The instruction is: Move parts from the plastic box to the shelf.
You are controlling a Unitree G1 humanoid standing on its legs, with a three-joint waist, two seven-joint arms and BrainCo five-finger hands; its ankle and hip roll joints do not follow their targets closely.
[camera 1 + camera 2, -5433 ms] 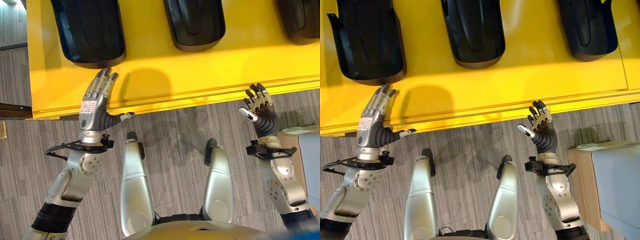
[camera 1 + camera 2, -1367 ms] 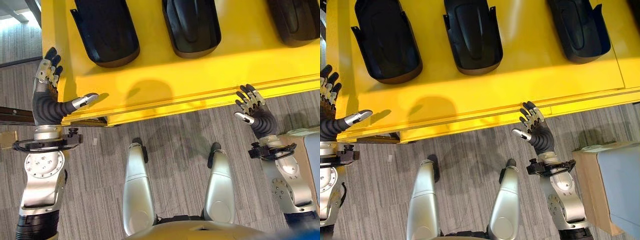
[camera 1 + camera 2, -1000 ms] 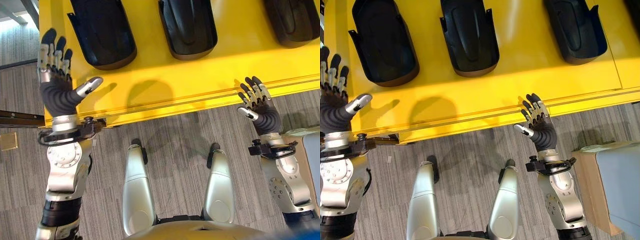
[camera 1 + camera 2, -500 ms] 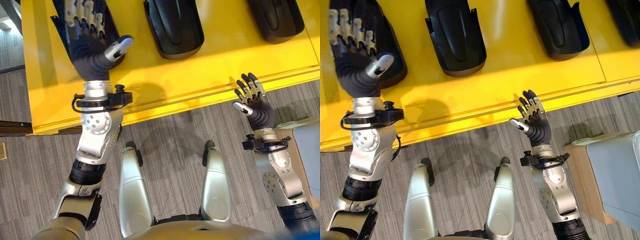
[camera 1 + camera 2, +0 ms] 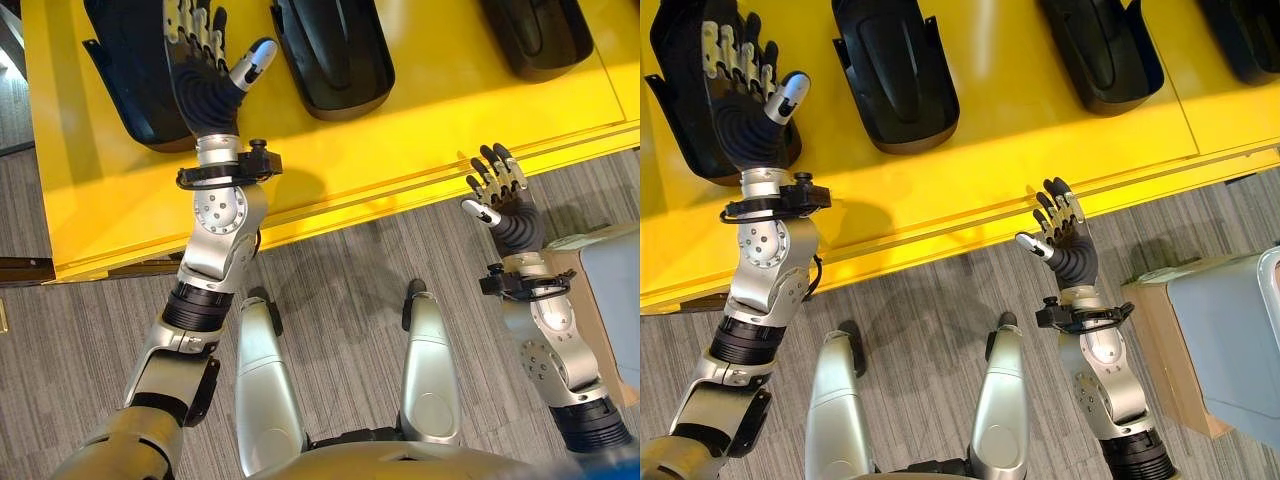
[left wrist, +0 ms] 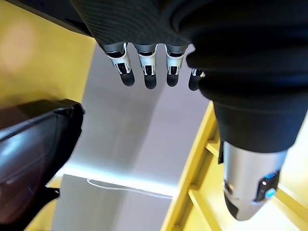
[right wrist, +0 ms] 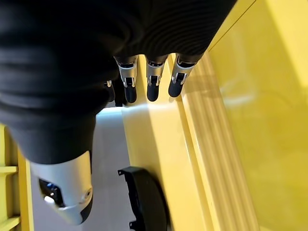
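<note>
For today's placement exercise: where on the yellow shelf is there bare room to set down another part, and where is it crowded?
Free: the bare strip of yellow shelf between the parts' near ends and the front edge. Narrow gaps between the black parts could pass a hand. Crowded: the far-left part, with the open left hand over it. The open right hand is at the front edge.

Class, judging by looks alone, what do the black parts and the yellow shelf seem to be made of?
Black parts: probably moulded plastic with a semi-gloss finish, given the soft highlights on their smooth curved shells and thin edge tabs.
Yellow shelf: likely painted or coated metal; it looks flat and glossy, reflects the light, and has a folded front lip.
</note>
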